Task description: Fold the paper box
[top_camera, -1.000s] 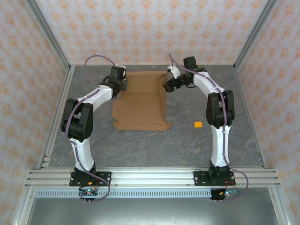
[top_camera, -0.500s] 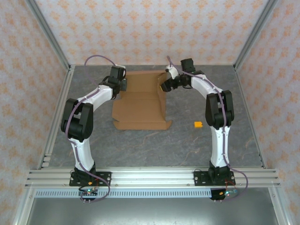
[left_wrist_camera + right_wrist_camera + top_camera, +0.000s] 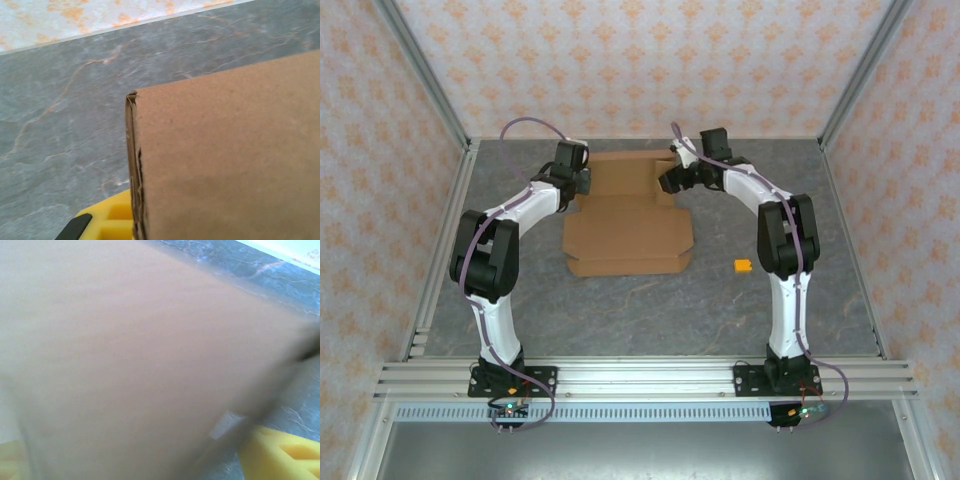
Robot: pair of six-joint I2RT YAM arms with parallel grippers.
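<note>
Top view: the paper box [image 3: 628, 235] lies mostly flat on the table [image 3: 720, 310], between your two grippers and reaching from them toward the arm bases.

Left gripper [image 3: 582, 182]: sits at the box's far left edge, closed on the cardboard. In its wrist view the raw edge runs down beside one yellow finger [image 3: 107, 222]. The other finger is hidden behind the panel.

Right gripper [image 3: 668, 183]: sits at the far right corner, jaws wide apart. Its wrist view is badly blurred. Cardboard covers most of it, with a yellow finger [image 3: 285, 450] low at each side. You cannot tell whether either one touches.

A small orange block [image 3: 743, 266] lies well apart from the right gripper, toward the bases.
</note>
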